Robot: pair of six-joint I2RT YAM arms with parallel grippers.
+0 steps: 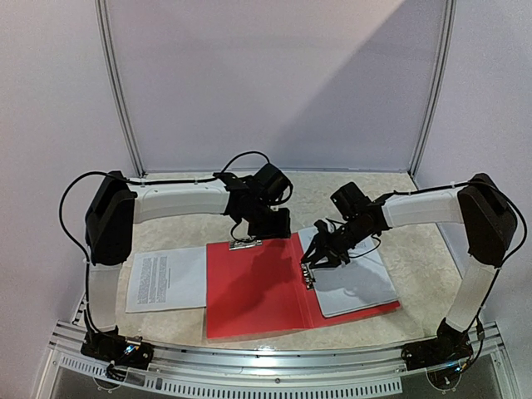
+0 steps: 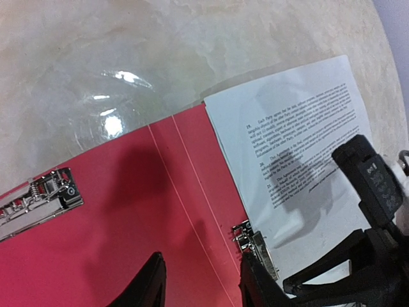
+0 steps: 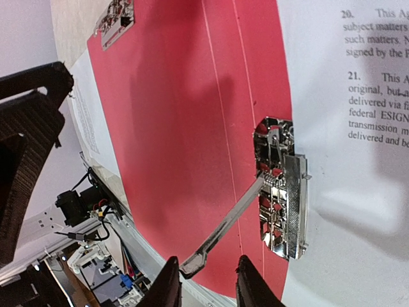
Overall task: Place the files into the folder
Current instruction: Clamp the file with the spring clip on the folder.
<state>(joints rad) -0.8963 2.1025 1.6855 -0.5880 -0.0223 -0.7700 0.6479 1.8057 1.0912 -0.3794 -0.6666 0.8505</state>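
The red folder [image 1: 249, 287] [image 2: 128, 211] [image 3: 172, 128] lies open on the table. One of the files [image 1: 357, 287] [image 2: 294, 134] [image 3: 345, 96] lies on its right cover. Another printed sheet [image 1: 166, 278] [image 3: 86, 128] lies on the table, left of the folder. A metal clip [image 1: 309, 274] [image 2: 255, 243] [image 3: 281, 185] sits by the spine with its lever [image 3: 223, 230] raised. My right gripper [image 1: 312, 262] [image 3: 204, 284] is open around the lever's tip, which touches one finger. My left gripper [image 1: 270, 224] [image 2: 201, 284] hangs open over the folder's far edge, holding nothing.
A second metal clip [image 1: 245, 243] [image 2: 35, 198] [image 3: 115, 19] sits at the far edge of the left cover. The right arm [image 2: 370, 185] reaches in close beside my left gripper. A metal rail [image 1: 274, 362] runs along the near table edge.
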